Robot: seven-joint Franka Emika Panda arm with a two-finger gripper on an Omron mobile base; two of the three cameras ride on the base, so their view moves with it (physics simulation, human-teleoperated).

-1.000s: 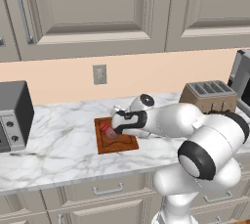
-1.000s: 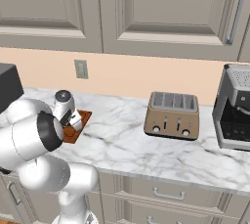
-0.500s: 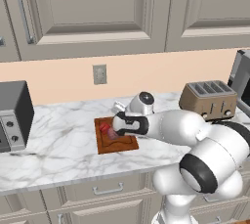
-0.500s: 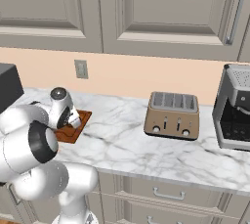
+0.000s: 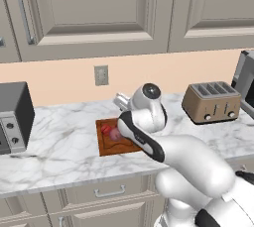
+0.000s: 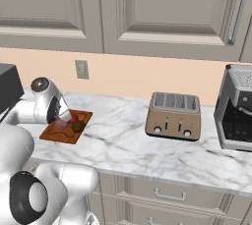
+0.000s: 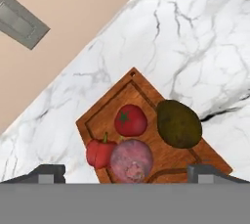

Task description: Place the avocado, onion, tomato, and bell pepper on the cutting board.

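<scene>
In the hand view the reddish-brown cutting board (image 7: 141,88) lies on the marble counter and carries all the produce. On it are the round red tomato (image 7: 131,120), the dark olive avocado (image 7: 178,123), the blocky red bell pepper (image 7: 100,152) and the dusty pink onion (image 7: 131,161). My gripper (image 7: 128,173) hangs open just above the onion, one fingertip on each side, touching nothing. From the left base view I see the board (image 5: 106,147), the bell pepper (image 5: 105,128) and the onion (image 5: 115,134) beside my arm. The right base view shows the onion (image 6: 61,124), tomato (image 6: 74,119) and avocado (image 6: 78,126).
A toaster (image 6: 173,116) stands on the counter to the right of the board, and a coffee machine (image 6: 238,108) stands further right. A dark toaster oven (image 5: 12,117) sits at the left end. A wall outlet (image 5: 101,75) is behind the board, with cabinets above.
The jaws have spread wide and let go of the onion, which now rests on the board. The hand has drawn up and back a little.
</scene>
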